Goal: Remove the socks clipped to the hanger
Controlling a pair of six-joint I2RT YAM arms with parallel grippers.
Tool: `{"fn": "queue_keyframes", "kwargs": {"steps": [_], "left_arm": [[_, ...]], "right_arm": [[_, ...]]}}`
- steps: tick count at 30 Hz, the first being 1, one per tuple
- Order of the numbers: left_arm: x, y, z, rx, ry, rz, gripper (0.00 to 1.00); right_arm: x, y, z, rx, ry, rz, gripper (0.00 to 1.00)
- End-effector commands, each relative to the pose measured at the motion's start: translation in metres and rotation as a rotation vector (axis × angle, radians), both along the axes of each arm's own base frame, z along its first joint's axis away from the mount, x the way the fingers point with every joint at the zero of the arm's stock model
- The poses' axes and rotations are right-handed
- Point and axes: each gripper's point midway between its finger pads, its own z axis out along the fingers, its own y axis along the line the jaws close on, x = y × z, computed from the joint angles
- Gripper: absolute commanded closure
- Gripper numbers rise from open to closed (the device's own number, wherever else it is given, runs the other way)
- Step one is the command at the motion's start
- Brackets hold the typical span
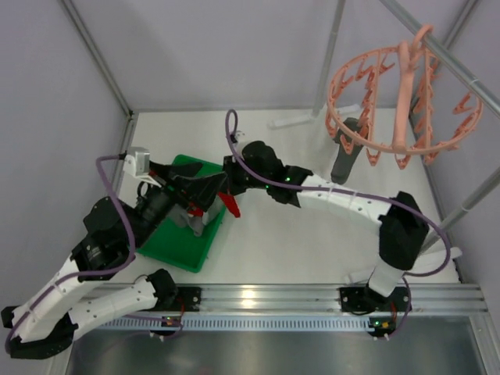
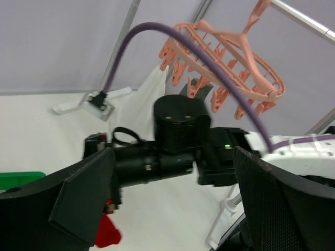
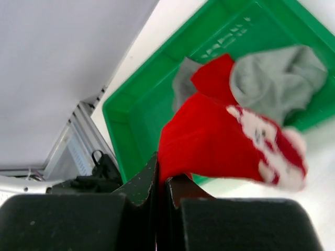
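Soft, even light fills the space, leaving only faint shadows on the white worktop. A bright glare patch sits on the silver metal rail. Up close, the red-and-white fabric sock looks blurred at its patterned end.

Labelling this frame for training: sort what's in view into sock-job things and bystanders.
Job: hanger; grey sock clipped to it; red sock in the right gripper; grey socks in the green tray.
Bystanders: white stand base; purple cable.

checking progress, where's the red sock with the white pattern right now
The red sock hangs from the shut right gripper in its wrist view, over the green tray holding a grey sock.
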Motion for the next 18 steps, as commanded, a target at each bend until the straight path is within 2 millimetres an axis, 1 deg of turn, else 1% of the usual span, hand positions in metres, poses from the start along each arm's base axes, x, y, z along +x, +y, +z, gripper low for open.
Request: {"fn": "queue_keyframes", "kwargs": {"steps": [1, 2, 3, 4, 5, 6, 7, 8, 9, 10, 11, 12, 13, 14, 15, 16, 18], "left_arm": [[-0.010, 0.025, 0.023, -0.063, -0.055, 0.035, 0.03], [-0.012, 0.028, 0.026, -0.072, -0.062, 0.037, 0.02], [-0.016, 0.030, 0.032, -0.083, -0.075, 0.027, 0.02], [-0.018, 0.031, 0.036, -0.093, -0.081, 0.019, 0.03], [-0.020, 0.032, 0.039, -0.100, -0.085, 0.014, 0.02], [-0.020, 0.032, 0.039, -0.098, -0.087, 0.010, 0.02], [-0.021, 0.031, 0.041, -0.100, -0.091, 0.003, 0.02], [-0.021, 0.030, 0.041, -0.101, -0.089, 0.001, 0.02], [-0.021, 0.029, 0.040, -0.099, -0.086, -0.001, 0.02], [-0.021, 0.029, 0.039, -0.096, -0.087, -0.002, 0.02], [-0.020, 0.029, 0.039, -0.096, -0.085, 0.000, 0.02], [-0.020, 0.029, 0.037, -0.095, -0.082, 0.003, 0.02], [-0.019, 0.029, 0.036, -0.094, -0.078, 0.006, 0.02], [-0.018, 0.028, 0.035, -0.090, -0.078, 0.006, 0.02], [-0.017, 0.026, 0.034, -0.085, -0.074, 0.004, 0.02], [-0.017, 0.025, 0.033, -0.082, -0.073, 0.004, 0.02], [-0.016, 0.024, 0.030, -0.078, -0.068, 0.004, 0.02]], "right_arm": [[0.007, 0.056, 0.018, 0.114, -0.015, 0.127, 1.00], [0.007, 0.064, 0.015, 0.127, -0.007, 0.150, 1.00], [0.006, 0.074, 0.018, 0.164, 0.006, 0.173, 1.00], [0.012, 0.084, 0.012, 0.168, 0.014, 0.178, 1.00], [0.014, 0.089, 0.007, 0.165, 0.023, 0.182, 0.99], [0.016, 0.094, 0.003, 0.162, 0.034, 0.186, 0.96], [0.020, 0.106, -0.005, 0.158, 0.048, 0.195, 0.91], [0.021, 0.111, -0.012, 0.144, 0.068, 0.206, 0.73], [0.018, 0.112, -0.026, 0.100, 0.113, 0.220, 0.60], [0.019, 0.120, -0.038, 0.082, 0.128, 0.230, 0.51], [0.018, 0.121, -0.045, 0.065, 0.132, 0.235, 0.28], [0.018, 0.122, -0.051, 0.049, 0.136, 0.227, 0.23], [0.017, 0.118, -0.060, 0.019, 0.150, 0.219, 0.17], [0.019, 0.114, -0.063, 0.002, 0.140, 0.208, 0.01], [0.022, 0.110, -0.063, -0.006, 0.127, 0.182, 0.00], [0.023, 0.099, -0.059, -0.006, 0.122, 0.164, 0.01], [0.029, 0.084, -0.050, 0.016, 0.116, 0.123, 0.00]]}}
